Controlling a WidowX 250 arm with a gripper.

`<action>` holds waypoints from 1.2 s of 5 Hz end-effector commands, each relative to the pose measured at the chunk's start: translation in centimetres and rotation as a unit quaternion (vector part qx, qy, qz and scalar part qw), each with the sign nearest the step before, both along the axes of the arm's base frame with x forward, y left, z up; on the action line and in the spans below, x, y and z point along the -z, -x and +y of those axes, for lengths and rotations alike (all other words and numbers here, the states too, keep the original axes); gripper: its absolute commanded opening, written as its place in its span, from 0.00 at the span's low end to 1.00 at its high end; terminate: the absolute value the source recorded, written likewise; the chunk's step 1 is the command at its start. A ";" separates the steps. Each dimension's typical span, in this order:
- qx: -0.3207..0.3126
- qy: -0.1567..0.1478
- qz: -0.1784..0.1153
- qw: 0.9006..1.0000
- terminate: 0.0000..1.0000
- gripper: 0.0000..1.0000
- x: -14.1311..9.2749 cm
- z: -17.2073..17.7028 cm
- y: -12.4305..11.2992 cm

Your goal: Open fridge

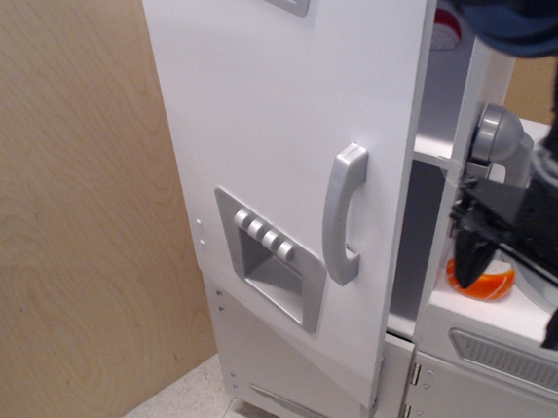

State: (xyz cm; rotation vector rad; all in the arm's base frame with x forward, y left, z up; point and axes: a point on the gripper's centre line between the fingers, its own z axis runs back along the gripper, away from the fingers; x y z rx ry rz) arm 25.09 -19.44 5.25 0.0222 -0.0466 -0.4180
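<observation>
The tall white fridge [270,102] fills the middle of the view. Its large door stands partly open, swung toward me, with a gap on its right edge showing white shelves [435,151] inside. The door carries a long silver vertical handle [343,213] and a grey recessed dispenser panel [268,254] with several buttons. My black gripper [520,281] is at the right edge, away from the handle and to the right of the door. Its fingers [471,256] are spread apart and hold nothing.
A wooden wall panel [65,218] stands at the left. A white sink cabinet with a grey vent [528,368] and a silver tap handle [496,136] lies at the right. An orange toy [496,283] lies on the counter behind my gripper. A smaller lower door [284,380] sits below.
</observation>
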 end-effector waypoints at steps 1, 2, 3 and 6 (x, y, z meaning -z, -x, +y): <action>-0.001 0.026 -0.036 0.999 0.00 1.00 -2.8 -0.8 -3.0; -0.033 0.024 -0.063 0.997 0.00 1.00 -3.1 2.0 -5.7; -0.055 0.013 -0.085 0.995 0.00 1.00 -3.4 4.1 -7.1; -0.049 0.004 -0.076 0.996 0.00 1.00 -4.2 8.3 -3.7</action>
